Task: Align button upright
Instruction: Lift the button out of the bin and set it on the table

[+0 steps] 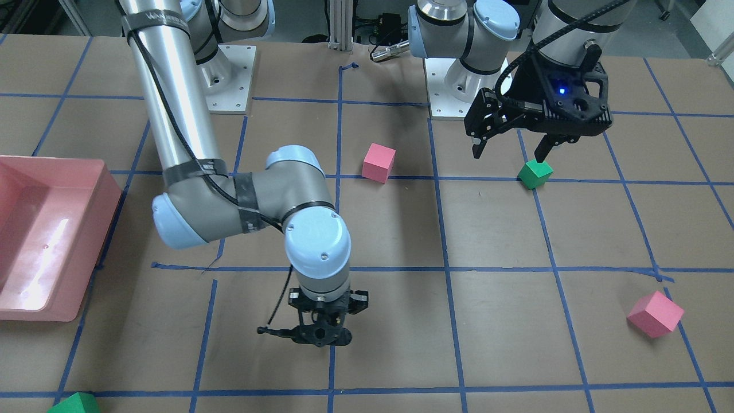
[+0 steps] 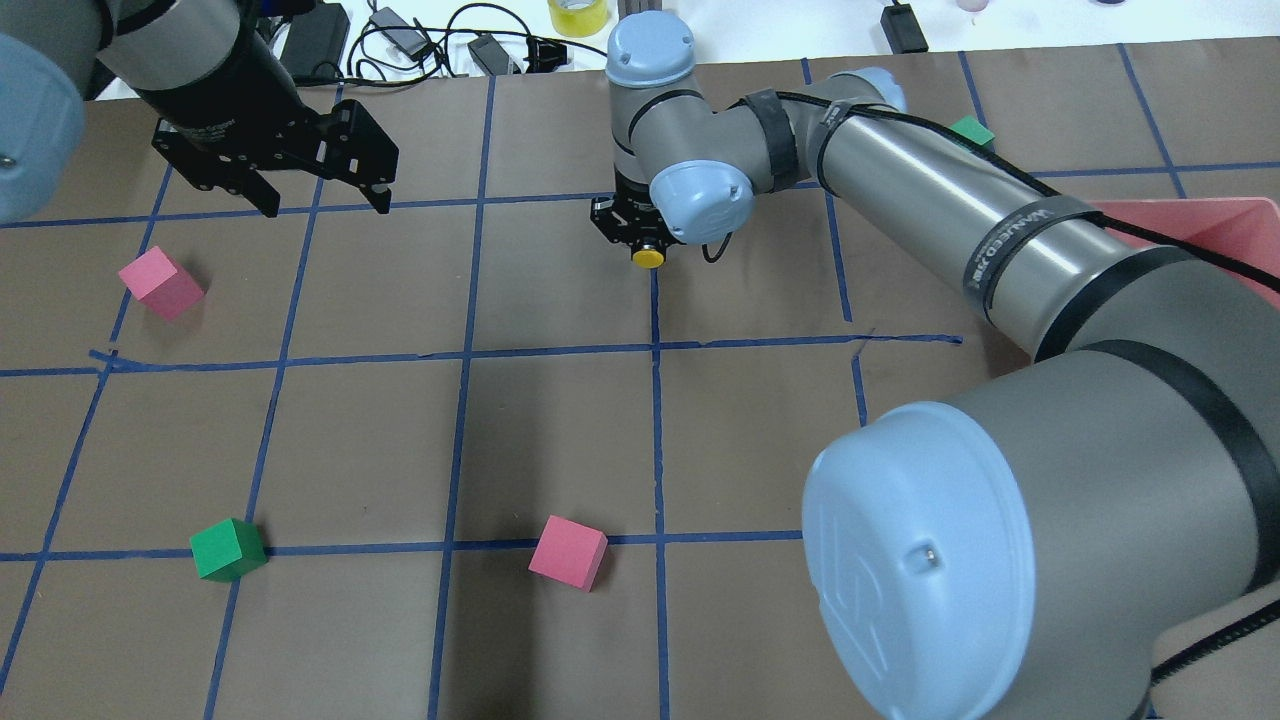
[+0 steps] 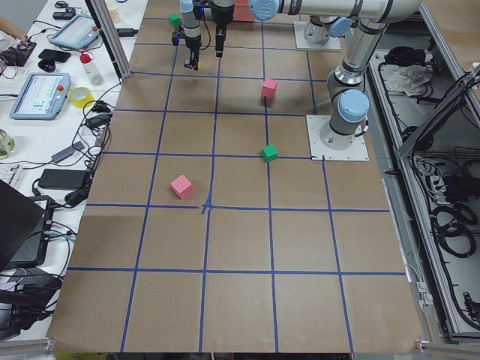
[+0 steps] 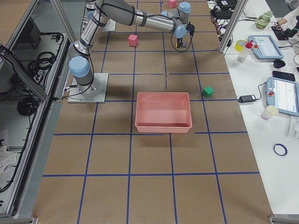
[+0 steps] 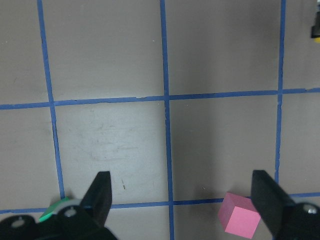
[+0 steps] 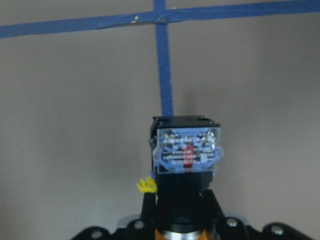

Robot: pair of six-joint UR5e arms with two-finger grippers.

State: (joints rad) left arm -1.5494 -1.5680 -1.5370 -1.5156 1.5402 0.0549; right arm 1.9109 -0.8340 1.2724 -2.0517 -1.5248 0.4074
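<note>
The button (image 2: pixel 650 257) shows its yellow cap at the near side of my right gripper (image 2: pixel 640 232), over a blue tape line at mid-table. In the right wrist view the button (image 6: pixel 186 155) sits in the gripper, black body gripped, whitish block base end towards the camera. It is held tilted, not standing on the table. The right gripper (image 1: pixel 321 335) is shut on it, low over the table. My left gripper (image 1: pixel 509 152) is open and empty, raised high over the table, out past a green cube (image 1: pixel 535 173). The left wrist view shows its fingers (image 5: pixel 100 195) spread, and the button (image 5: pixel 315 25) at the top right edge.
A pink cube (image 1: pixel 378 162) lies near the robot's bases and another pink cube (image 1: pixel 655 314) lies far out on the left arm's side. A pink bin (image 1: pixel 46 229) stands on the right arm's side. A second green cube (image 1: pixel 74 403) lies past it at the far edge.
</note>
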